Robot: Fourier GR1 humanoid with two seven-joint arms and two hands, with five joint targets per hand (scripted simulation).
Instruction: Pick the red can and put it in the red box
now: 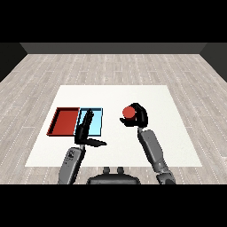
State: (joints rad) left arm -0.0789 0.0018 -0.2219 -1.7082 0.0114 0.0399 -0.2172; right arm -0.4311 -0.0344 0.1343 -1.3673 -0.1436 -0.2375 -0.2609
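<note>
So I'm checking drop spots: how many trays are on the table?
2, side by side at the table's left: the red tray outermost, the light blue tray beside it, partly covered by the left hand.

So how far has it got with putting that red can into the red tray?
Done: the right hand has curled round the red can. In hand: the can is out over the white table, well right of both trays. Left: carry it past the light blue tray to the red tray, which holds nothing, and release it.

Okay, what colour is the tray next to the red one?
Light blue: the blue tray shows best in the head view, right beside the red tray.
</note>
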